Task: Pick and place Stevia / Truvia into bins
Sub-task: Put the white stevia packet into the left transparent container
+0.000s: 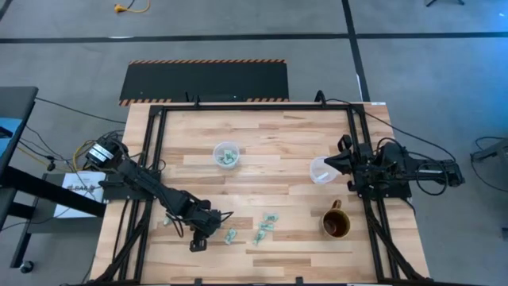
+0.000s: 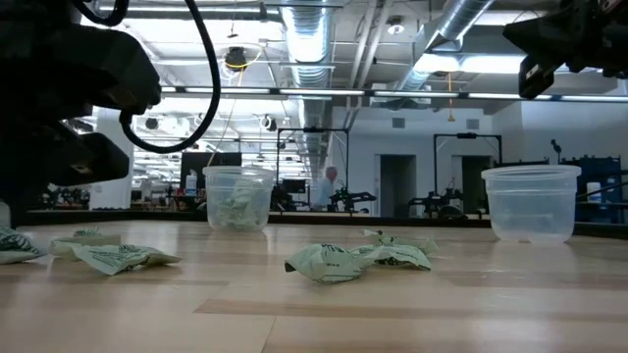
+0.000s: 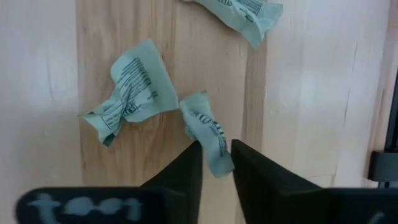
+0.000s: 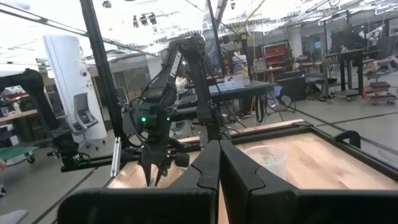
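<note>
Several crumpled green-and-white Stevia sachets lie flat on the wooden table (image 1: pixel 262 127), some near the front (image 1: pixel 266 226) (image 2: pixel 334 260). My left gripper (image 3: pixel 216 163) (image 1: pixel 216 225) is down at the table's front left, shut on one sachet (image 3: pixel 205 127). A second sachet (image 3: pixel 130 93) lies right beside that one. Two clear cups serve as bins: one (image 1: pixel 226 155) (image 2: pixel 238 198) has sachets inside, the other (image 1: pixel 321 169) (image 2: pixel 531 203) looks bare. My right gripper (image 4: pixel 219 155) waits shut and raised beside the right cup. My left gripper pinches one end of the sachet (image 3: pixel 217 160) between its two fingertips, which stand on its two long edges. The fingers come from above, slanting down. The rest of the sachet lies on the table and reaches away from the fingers.
A brown mug (image 1: pixel 336 222) stands at the front right. A black frame (image 1: pixel 155 159) runs along the table's sides and far edge. One more sachet (image 1: pixel 168 221) lies left of my left arm. Bare wood shows between the cups and the sachets.
</note>
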Tool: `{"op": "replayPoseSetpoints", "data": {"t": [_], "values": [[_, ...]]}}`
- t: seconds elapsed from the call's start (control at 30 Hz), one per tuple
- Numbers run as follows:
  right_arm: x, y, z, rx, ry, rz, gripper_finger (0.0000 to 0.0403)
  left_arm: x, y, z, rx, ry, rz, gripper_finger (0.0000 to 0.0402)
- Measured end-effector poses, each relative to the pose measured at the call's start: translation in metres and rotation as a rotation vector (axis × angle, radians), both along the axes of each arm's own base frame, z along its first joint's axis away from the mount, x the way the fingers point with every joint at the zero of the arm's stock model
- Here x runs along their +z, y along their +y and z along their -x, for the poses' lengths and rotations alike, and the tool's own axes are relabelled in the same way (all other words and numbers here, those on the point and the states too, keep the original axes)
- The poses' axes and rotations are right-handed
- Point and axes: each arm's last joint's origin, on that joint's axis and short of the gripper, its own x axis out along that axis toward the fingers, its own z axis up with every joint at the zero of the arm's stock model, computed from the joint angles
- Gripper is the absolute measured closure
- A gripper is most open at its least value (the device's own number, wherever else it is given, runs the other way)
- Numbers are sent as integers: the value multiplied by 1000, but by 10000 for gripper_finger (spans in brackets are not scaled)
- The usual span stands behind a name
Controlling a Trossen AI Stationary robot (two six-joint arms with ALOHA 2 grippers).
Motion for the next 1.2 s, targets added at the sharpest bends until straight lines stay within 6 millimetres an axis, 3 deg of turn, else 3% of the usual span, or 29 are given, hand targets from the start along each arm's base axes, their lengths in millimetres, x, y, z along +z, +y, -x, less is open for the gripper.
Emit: {"op": "replayPoseSetpoints", "data": {"t": [0.17,0.43,0.6,0.87,1.07,1.2], "values": [[0,0,0,0,0,0,403,0,0,0,-6,4,7,392],[0,0,0,0,1,0,403,1,1,-1,-21,-12,4,401],[0,0,0,0,1,0,403,13,6,-1,-16,-67,-5,401],[0,0,0,0,1,0,403,57,23,11,100,-283,-158,401],[0,0,0,0,2,0,403,98,58,23,410,-574,-512,401],[0,0,0,0,2,0,403,119,88,19,545,-682,-629,401]]}}
